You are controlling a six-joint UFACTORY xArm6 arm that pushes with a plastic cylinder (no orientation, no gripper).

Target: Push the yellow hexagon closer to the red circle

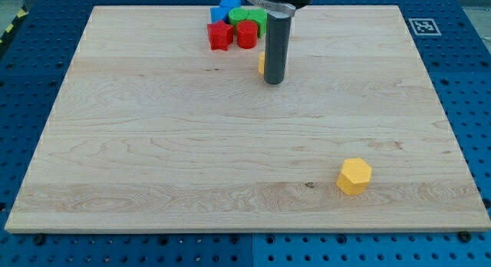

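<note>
The yellow hexagon (354,176) lies near the view's bottom right of the wooden board. The red circle (246,34) stands near the view's top centre, in a cluster with a red star-like block (219,35). My tip (274,81) rests on the board just below and to the right of that cluster, far up and left of the yellow hexagon. A small orange-yellow block (261,63) is mostly hidden behind the rod, touching its left side.
A blue block (228,4) and green blocks (249,17) sit behind the red ones at the board's top edge (153,7). A blue pegboard surface (460,83) surrounds the board, with a marker tag (422,26) at the top right.
</note>
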